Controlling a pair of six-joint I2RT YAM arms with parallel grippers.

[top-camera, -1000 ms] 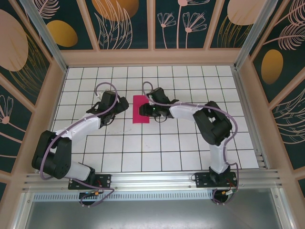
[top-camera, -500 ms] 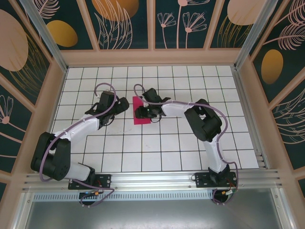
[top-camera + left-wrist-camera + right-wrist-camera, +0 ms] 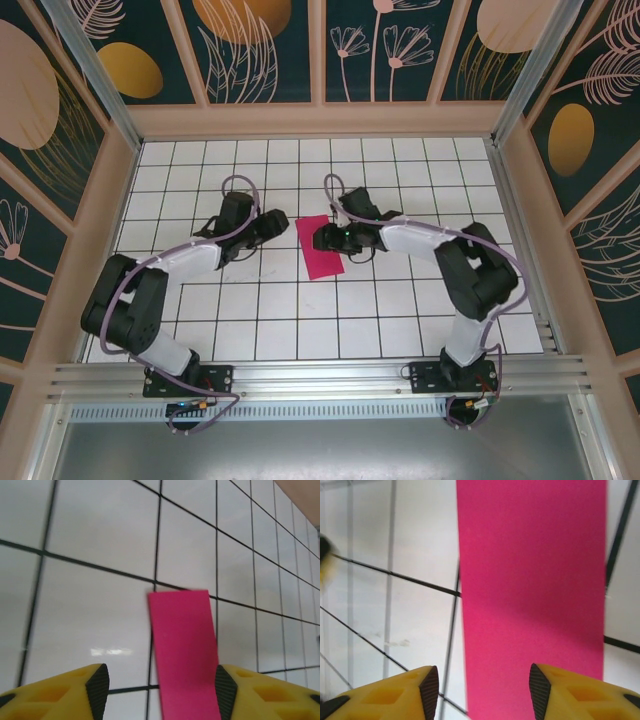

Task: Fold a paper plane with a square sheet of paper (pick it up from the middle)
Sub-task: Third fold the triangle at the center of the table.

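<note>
**Fig. Magenta sheet of paper (image 3: 320,262) between two open grippers on the tiled table (image 3: 400,320).**

In the top view the sheet shows as a narrow, slightly tilted rectangle at frame centre. The left gripper (image 3: 280,227) stands just beside its upper left edge and the right gripper (image 3: 319,238) over its upper right edge; contact cannot be told. In the left wrist view the jaws are spread wide, and the sheet runs up from between the fingers (image 3: 97,686), nearer the right-hand pad. In the right wrist view the jaws are likewise wide, with the sheet filling the upper right above the fingers (image 3: 539,690).
</note>
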